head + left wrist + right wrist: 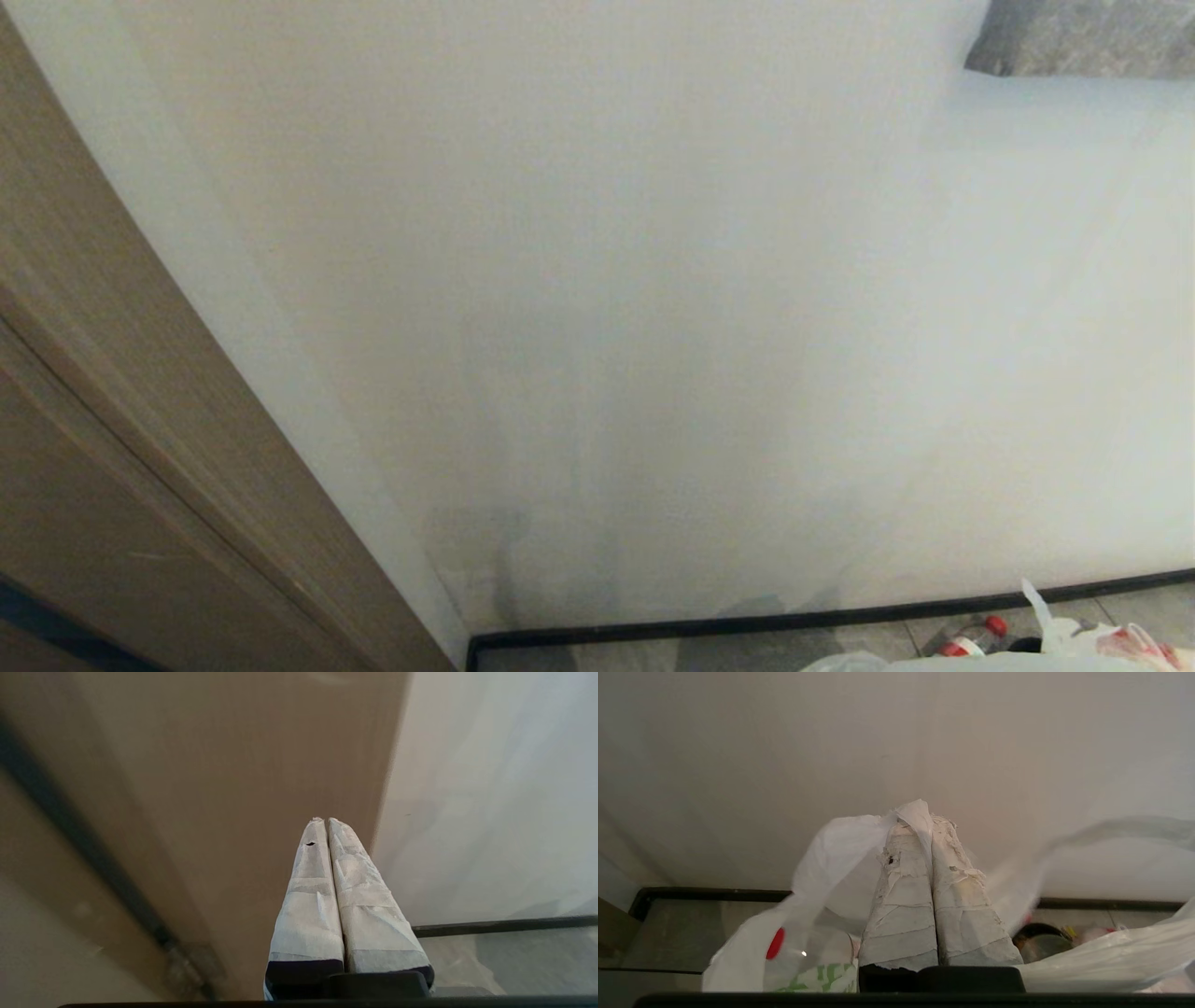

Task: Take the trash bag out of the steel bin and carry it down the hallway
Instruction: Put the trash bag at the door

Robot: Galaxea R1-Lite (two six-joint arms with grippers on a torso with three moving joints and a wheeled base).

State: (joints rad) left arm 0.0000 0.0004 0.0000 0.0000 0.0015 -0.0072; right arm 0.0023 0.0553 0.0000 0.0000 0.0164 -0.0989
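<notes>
Seeing one thin white plastic trash bag (817,868) with red and dark rubbish showing through, two taped white grippers, one plain white wall (607,327), one black skirting strip (747,623) along the foot of that wall, and one brown wooden door frame (140,448). Looking from the head: showing mostly the wall, with the door frame slanting down the left side, and only a small piece of the bag peeking in at the bottom right corner, a red cap (996,624) sitting just beside it on the grey tiled floor (700,653). Not showing either arm there. Looking from the right wrist: showing much more of the bag, with the right gripper (930,819) pinching a loop handle of the bag tight between its two fingers, the fingers pressing together on the thin plastic. Hanging the bag below and around the gripper, with a red spot and some green-and-white wrapping showing through the plastic. Pointing the right gripper towards the wall and the skirting. Looking from the left wrist: showing the left gripper (325,820) with its two fingers pressing flat together and holding nothing. Pointing the left gripper at the edge where the brown door frame meets the white wall. Not showing the steel bin in any view.
</notes>
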